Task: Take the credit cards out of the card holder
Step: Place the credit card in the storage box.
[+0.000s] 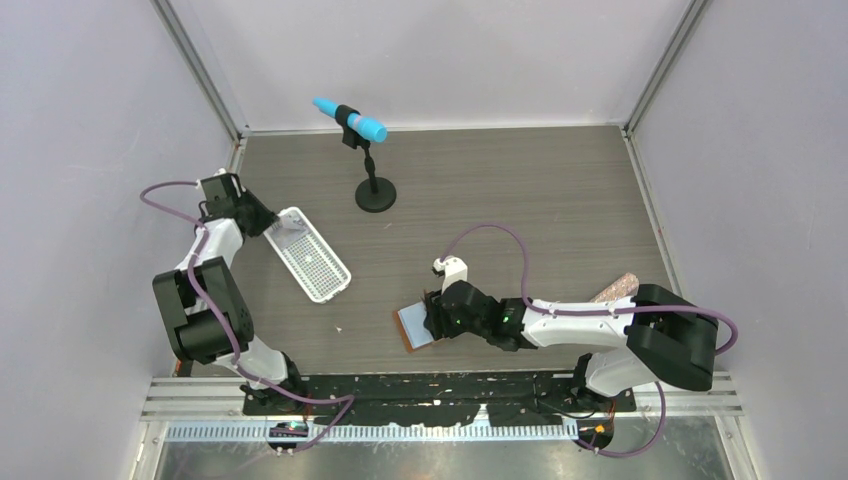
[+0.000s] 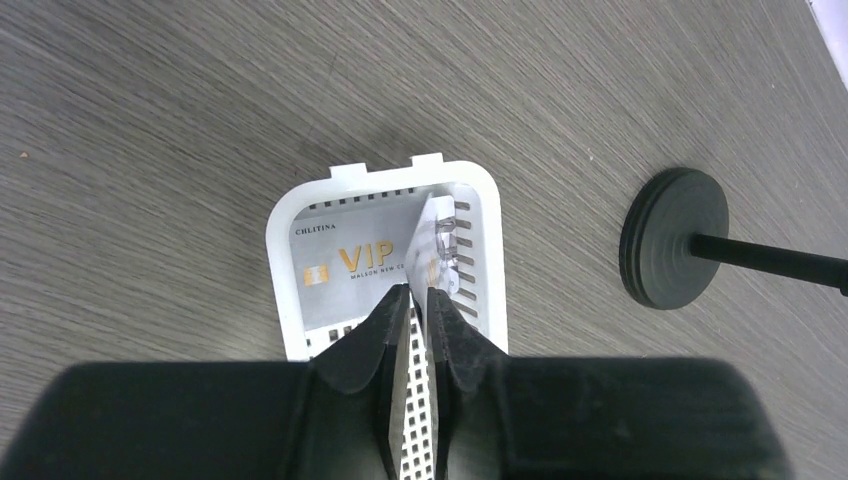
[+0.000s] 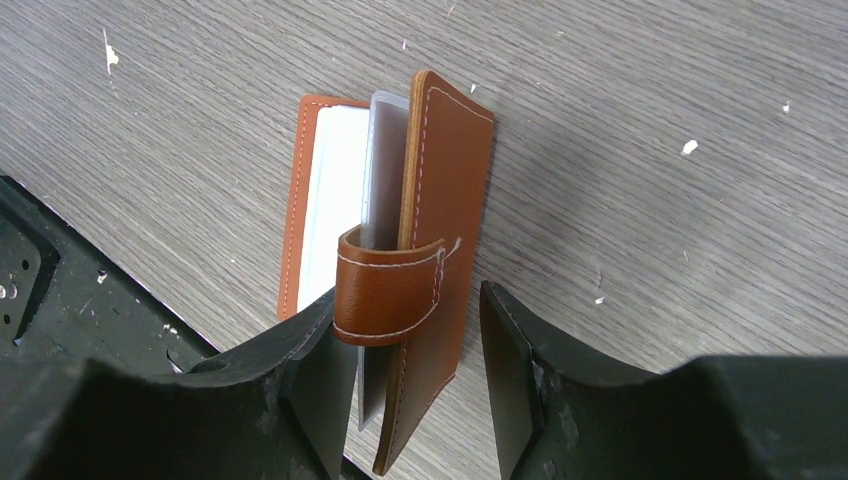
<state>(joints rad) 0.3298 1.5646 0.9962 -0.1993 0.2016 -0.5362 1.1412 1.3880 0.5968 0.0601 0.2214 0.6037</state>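
The tan leather card holder [image 3: 445, 200] lies half open on the table near the front edge [image 1: 413, 326], its snap tab looped over the raised flap. A clear plastic sleeve [image 3: 385, 165] stands between its flaps. My right gripper [image 3: 410, 300] is open and straddles the holder's near end, the right finger clear of it. At the far left, my left gripper [image 2: 418, 292] hovers over the white perforated tray [image 2: 285, 300]. Its fingers stand slightly apart around a credit card [image 2: 437, 232] held on edge. A "VIP" credit card [image 2: 350, 265] lies flat in the tray.
A blue microphone [image 1: 350, 120] on a black round-based stand [image 1: 375, 195] is behind the tray; its base [image 2: 672, 238] is right of the tray. A speckled brown object [image 1: 613, 290] lies by the right arm. The black base rail [image 3: 60, 290] borders the holder.
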